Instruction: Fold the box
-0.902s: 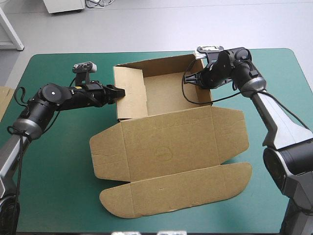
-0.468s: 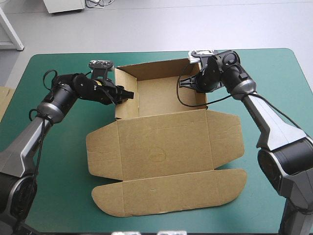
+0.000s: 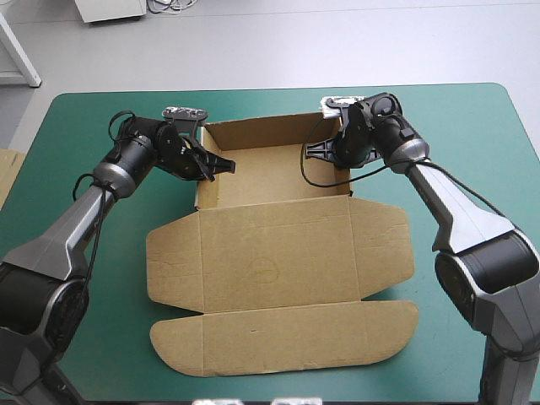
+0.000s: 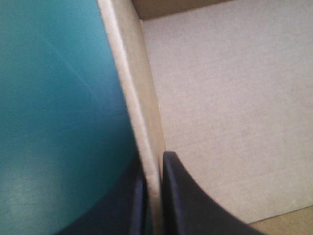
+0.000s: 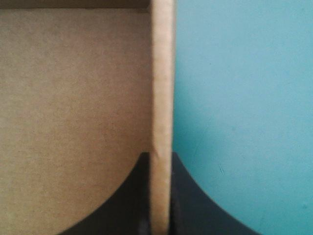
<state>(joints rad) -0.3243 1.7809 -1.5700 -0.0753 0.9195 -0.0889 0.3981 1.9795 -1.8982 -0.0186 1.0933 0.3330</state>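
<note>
Since the earlier frames both arms have moved lower. The box point(image 3: 270, 181) has slid slightly toward the left edge, and its side walls now stand upright. The left gripper point(image 3: 221, 165) is clamped on the left wall point(image 4: 144, 117), one black finger inside the tray and the other outside over the teal-green cover. The right gripper point(image 3: 315, 153) pinches the right wall point(image 5: 162, 88) the same way. The brown box sits mid-table, its lid point(image 3: 278, 249) and front flap point(image 3: 287, 337) flat toward the near edge. The table point(image 3: 84, 337) cover lies smooth. More board point(image 3: 7, 173) shows at its left edge, and grey floor point(image 3: 253, 42) lies beyond.
</note>
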